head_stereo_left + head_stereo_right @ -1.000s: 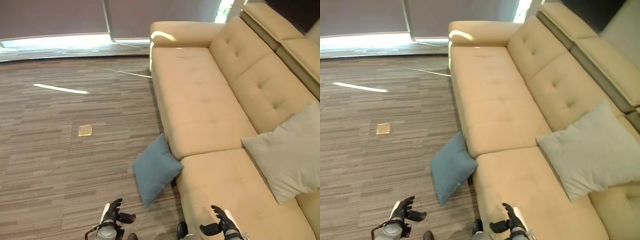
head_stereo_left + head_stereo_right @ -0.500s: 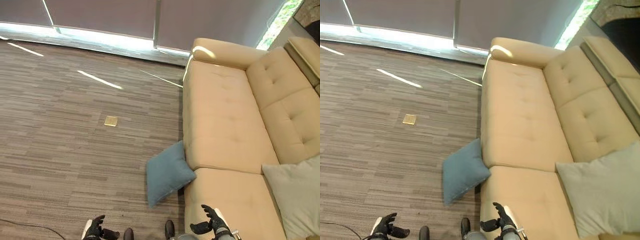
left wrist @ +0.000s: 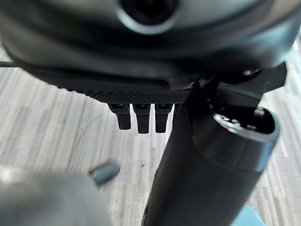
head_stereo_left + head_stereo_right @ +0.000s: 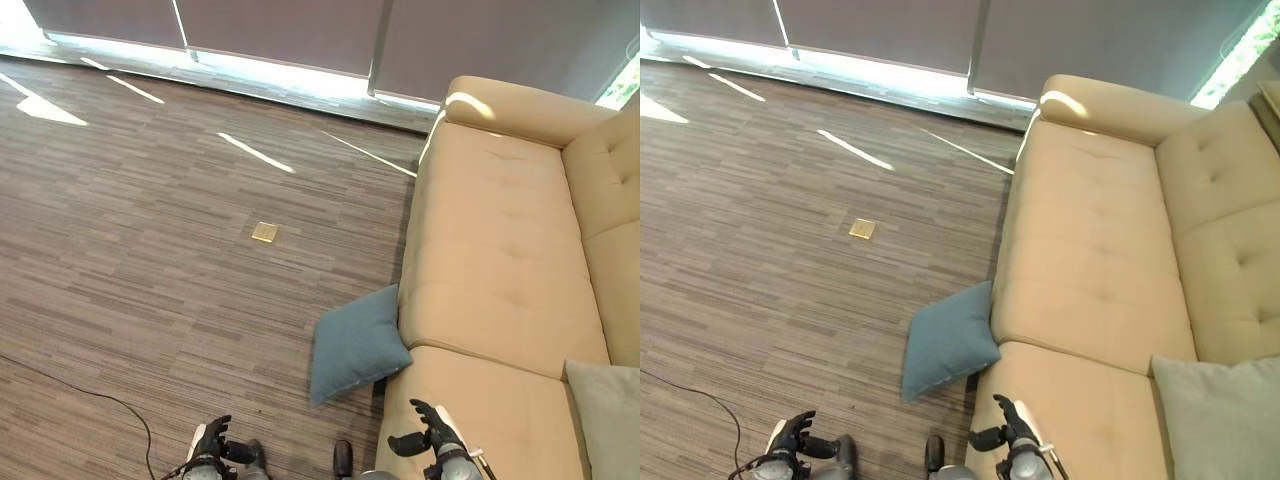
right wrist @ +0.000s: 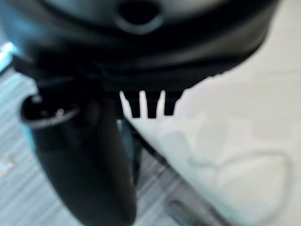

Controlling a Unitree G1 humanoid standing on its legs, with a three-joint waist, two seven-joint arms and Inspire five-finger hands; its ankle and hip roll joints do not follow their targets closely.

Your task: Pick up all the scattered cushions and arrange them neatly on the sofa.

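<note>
With both the left hand (image 4: 210, 442) and right hand (image 4: 432, 436) held relaxed and empty, the blue cushion (image 4: 355, 342) leaning against the sofa (image 4: 500, 240) is judged the next pickup.

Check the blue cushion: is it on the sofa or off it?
Off. The blue cushion lies on the floor, leaning against the sofa front edge.
</note>
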